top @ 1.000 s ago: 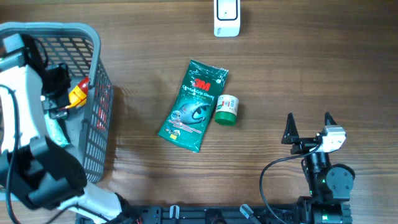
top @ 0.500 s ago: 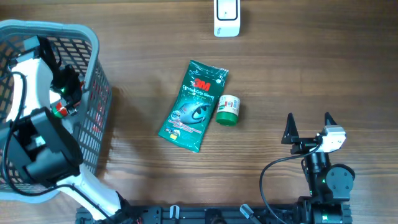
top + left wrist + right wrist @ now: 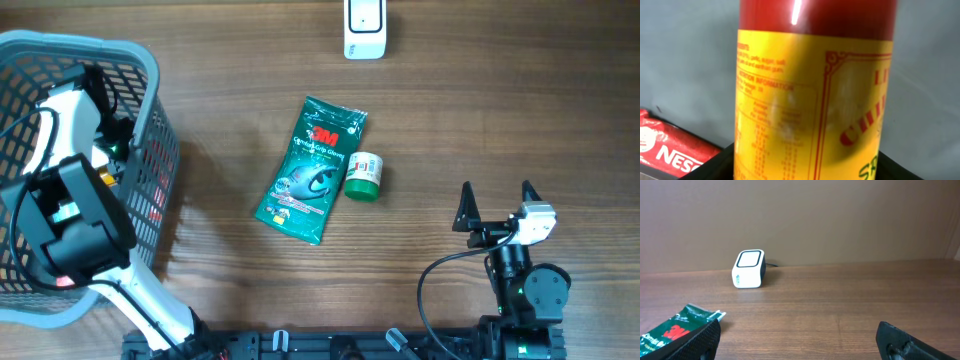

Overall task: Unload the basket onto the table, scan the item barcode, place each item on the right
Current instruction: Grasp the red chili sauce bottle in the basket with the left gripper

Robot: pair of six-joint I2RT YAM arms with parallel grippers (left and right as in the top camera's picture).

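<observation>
A sauce bottle (image 3: 815,100) with red contents and a yellow label fills the left wrist view. My left gripper (image 3: 805,167) is down inside the grey basket (image 3: 152,70), and its black fingers (image 3: 710,167) are closing in from both sides of the bottle. From overhead the left arm (image 3: 75,200) covers the bottle. The white barcode scanner (image 3: 364,28) stands at the table's far edge, also visible as the scanner (image 3: 748,269) in the right wrist view. My right gripper (image 3: 497,205) rests open near the front right, with nothing between its fingers.
A green 3M pack (image 3: 310,170) lies mid-table with a small green-lidded jar (image 3: 364,176) touching its right side. A red Nescafe pack (image 3: 670,150) lies in the basket beside the bottle. The basket's mesh walls surround the left arm.
My left arm has swung and dropped further into the basket, and its jaws have narrowed round the sauce bottle. The right arm and the table items have not moved.
</observation>
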